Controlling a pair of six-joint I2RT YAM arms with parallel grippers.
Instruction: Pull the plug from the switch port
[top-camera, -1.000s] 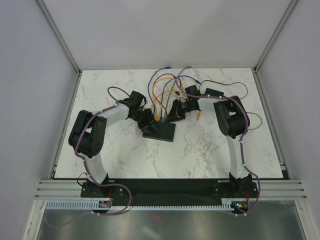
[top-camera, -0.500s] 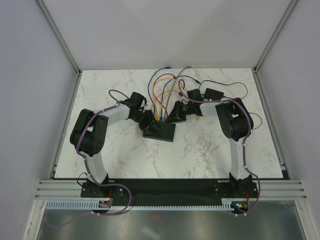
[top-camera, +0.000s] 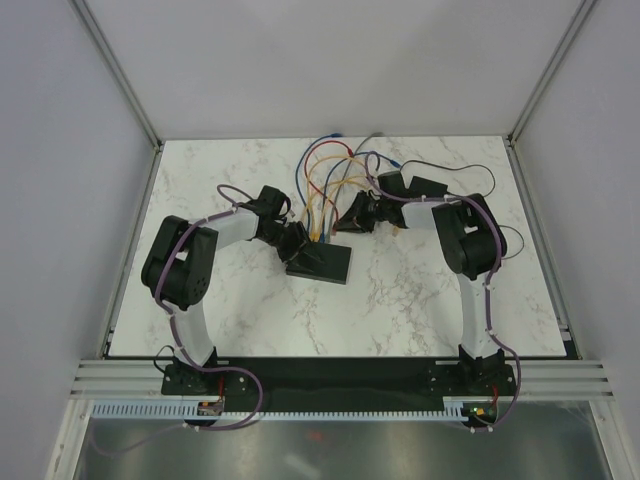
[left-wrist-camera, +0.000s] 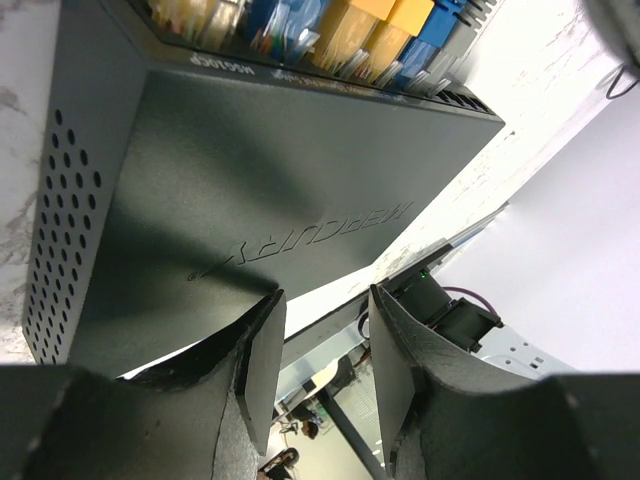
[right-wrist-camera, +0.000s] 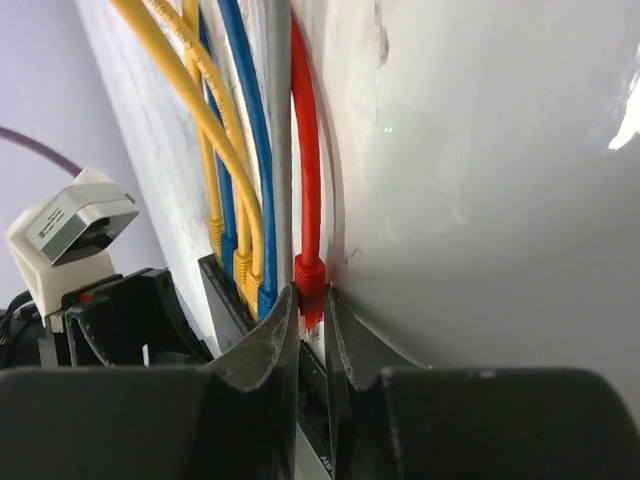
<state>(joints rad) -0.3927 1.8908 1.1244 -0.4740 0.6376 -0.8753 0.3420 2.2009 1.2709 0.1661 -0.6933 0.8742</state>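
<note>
**Pinching the red plug (right-wrist-camera: 308, 272)**

The switch (top-camera: 322, 264) is lying on the table (top-camera: 420, 300), ports along its far edge. There my right gripper (right-wrist-camera: 308, 298) has just pulled the red plug out and is still pinching it. Over the switch's left end my left gripper (left-wrist-camera: 325, 298) is hovering, parted and empty, likely bracing. My right wrist view is showing the pinch.
</note>
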